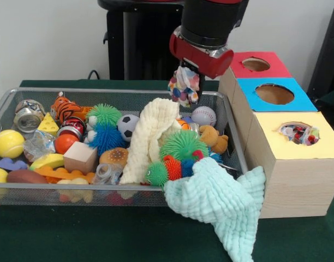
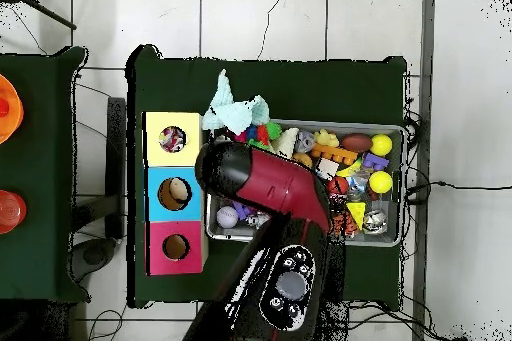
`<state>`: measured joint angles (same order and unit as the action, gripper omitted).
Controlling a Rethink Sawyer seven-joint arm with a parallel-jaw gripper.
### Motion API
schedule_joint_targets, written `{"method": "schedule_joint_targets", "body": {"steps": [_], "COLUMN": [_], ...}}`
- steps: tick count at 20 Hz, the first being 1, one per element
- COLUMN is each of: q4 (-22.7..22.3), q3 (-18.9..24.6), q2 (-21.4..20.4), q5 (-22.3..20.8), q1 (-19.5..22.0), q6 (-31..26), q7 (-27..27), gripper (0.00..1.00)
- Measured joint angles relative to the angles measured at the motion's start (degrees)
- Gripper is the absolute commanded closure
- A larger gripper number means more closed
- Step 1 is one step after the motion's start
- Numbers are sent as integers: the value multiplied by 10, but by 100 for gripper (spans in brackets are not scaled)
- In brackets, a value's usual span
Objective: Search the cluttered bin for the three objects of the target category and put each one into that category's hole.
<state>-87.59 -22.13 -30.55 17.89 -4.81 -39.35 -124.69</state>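
Gripper (image 1: 184, 87) lifted over the bin (image 1: 25, 94)
Its fingers are closed on a multicoloured cloth ball (image 1: 183, 90), hanging above the bin's far right corner, beside the boxes (image 1: 298, 174).

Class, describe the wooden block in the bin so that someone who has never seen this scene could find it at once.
Start at the wire mesh bin on the green table and look at its near left part. The wooden block sits there, right of a yellow wedge-shaped toy and left of a burger-like toy. It alone is a plain tan cube with flat faces.
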Motion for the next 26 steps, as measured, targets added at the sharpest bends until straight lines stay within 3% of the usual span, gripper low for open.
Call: {"method": "schedule_joint_targets", "body": {"steps": [14, 26], "q4": [92, 133], "q3": [-27, -38], "q2": [67, 96], "q5": [27, 69], "q1": [-49, -91], "q6": [-48, -65], "q7": [-105, -185], "gripper": [100, 100]}}
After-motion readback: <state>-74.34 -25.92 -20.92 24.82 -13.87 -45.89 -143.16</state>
